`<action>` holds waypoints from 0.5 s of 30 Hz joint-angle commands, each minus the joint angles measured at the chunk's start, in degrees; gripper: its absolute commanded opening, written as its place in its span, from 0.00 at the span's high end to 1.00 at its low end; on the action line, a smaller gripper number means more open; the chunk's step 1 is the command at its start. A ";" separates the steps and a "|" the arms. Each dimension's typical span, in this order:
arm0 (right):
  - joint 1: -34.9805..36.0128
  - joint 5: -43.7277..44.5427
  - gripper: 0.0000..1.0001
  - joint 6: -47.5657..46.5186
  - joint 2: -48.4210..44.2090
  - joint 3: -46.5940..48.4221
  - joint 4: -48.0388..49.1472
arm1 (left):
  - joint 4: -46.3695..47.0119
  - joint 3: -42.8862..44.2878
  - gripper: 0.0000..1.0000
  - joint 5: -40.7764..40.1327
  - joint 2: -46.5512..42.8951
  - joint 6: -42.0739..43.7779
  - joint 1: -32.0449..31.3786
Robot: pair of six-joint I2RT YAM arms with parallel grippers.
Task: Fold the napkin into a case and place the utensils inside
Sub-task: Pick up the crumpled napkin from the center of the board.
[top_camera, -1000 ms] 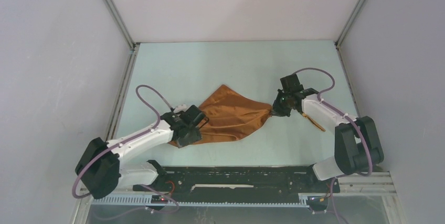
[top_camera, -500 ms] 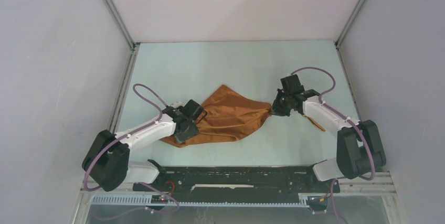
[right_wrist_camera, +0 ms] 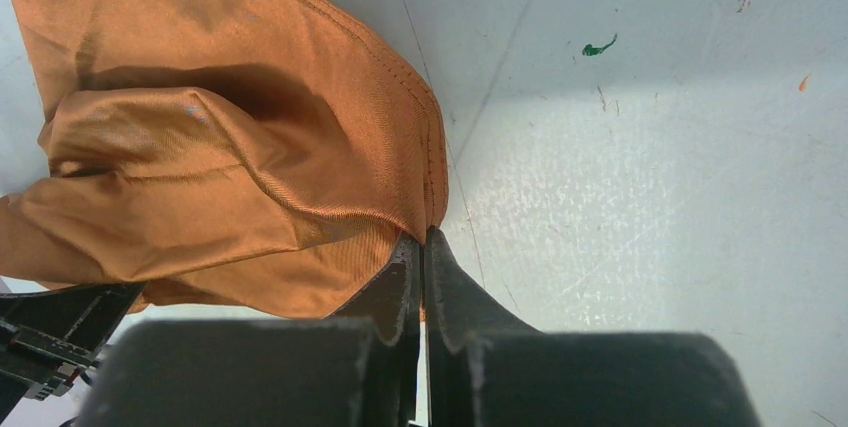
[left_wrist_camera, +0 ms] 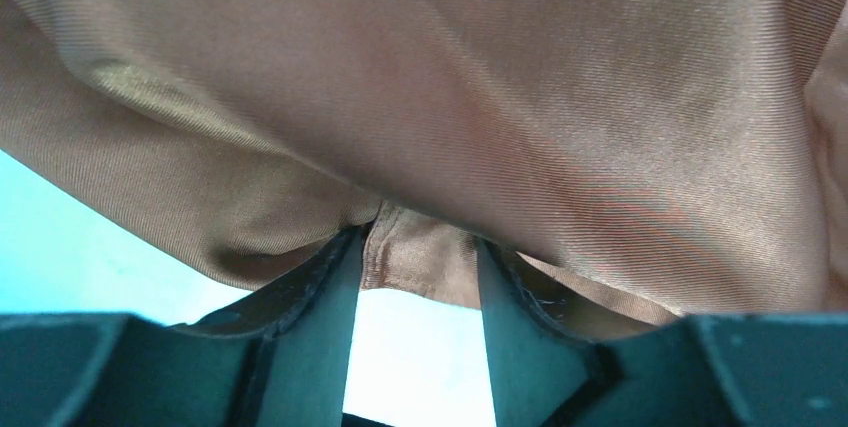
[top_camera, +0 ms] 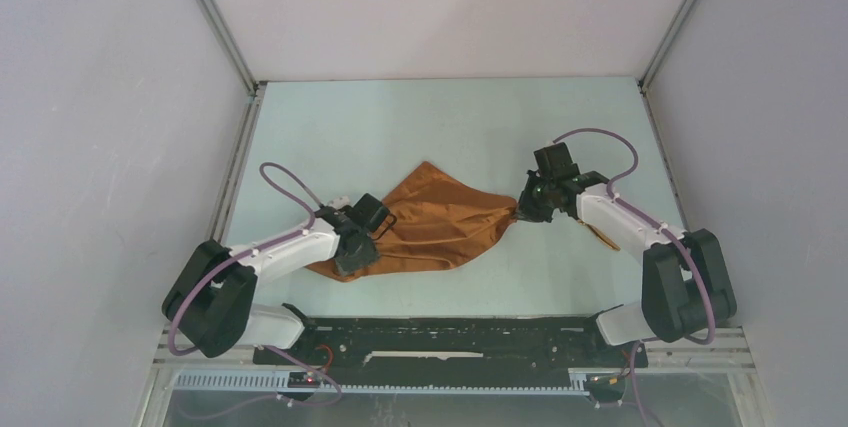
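- The napkin (top_camera: 440,222) is rusty orange and a bit shiny.
- The bench (top_camera: 450,127) is pale blue-green, with a tiny green mark (right_wrist_camera: 598,47).
- My left end effector (top_camera: 348,255) and right end effector (top_camera: 521,211) are black.
- My cables (top_camera: 595,130) are purple.
- The utensils (top_camera: 606,237) look gold.

text: none legible in any view
napkin (top_camera: 440,222): plain cloth, no tag or print seen
desk (right_wrist_camera: 650,147): green fleck (right_wrist_camera: 598,47) and scuffs only, no characters
far walls (top_camera: 450,7): blank

2x white arm links (top_camera: 285,250), blk joints (top_camera: 205,299), purple cables (top_camera: 595,130)
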 commanded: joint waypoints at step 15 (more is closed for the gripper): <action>2.57 0.93 1.00 -0.34 -2.40 -0.23 1.04 | 3.39 -0.43 1.00 -4.75 -7.16 3.28 -0.99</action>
